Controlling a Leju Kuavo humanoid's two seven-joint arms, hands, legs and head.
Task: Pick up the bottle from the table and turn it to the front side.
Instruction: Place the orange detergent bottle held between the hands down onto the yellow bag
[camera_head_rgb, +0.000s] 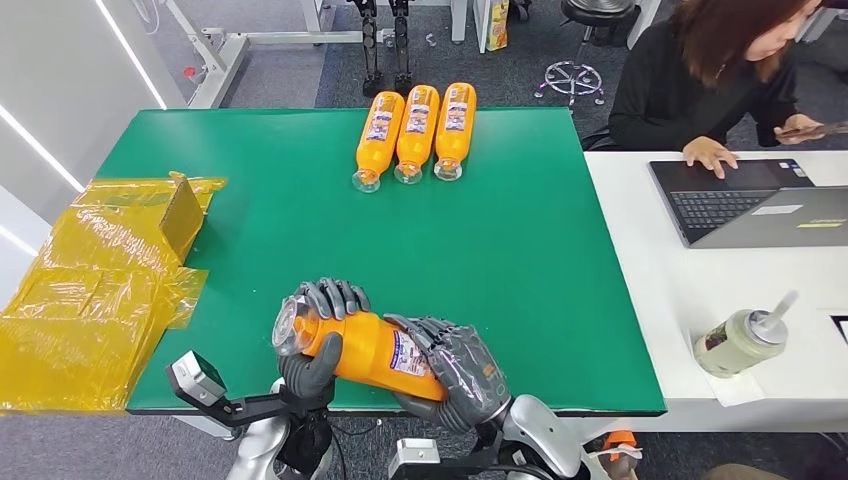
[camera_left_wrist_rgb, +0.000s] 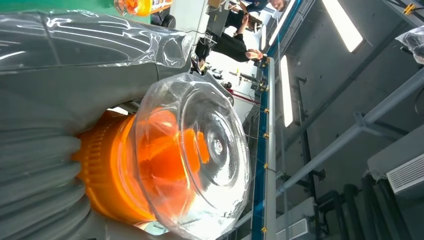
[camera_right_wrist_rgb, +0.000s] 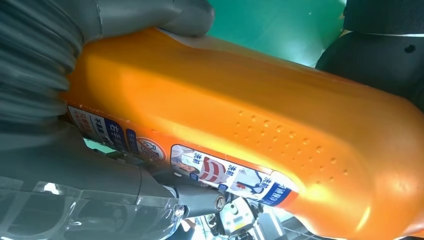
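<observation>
While both hands hold it, the bottle (camera_head_rgb: 365, 350) hangs just above the near edge of the green table (camera_head_rgb: 520, 260), lying nearly flat with its long axis left to right. Its clear cap points left, its base right and a little nearer. The left hand (camera_head_rgb: 318, 335) wraps the neck, fingers curled over the top and thumb beneath. The right hand (camera_head_rgb: 455, 372) cups the body from the near side, fingers closed around it. The label (camera_head_rgb: 410, 352) sits on the near-right side, partly under those fingers, so it looks to me as though the bottle needs rolling about its long axis to bring the front up. Three more bottles (camera_head_rgb: 415, 132) lie side by side at the far edge, close together.
</observation>
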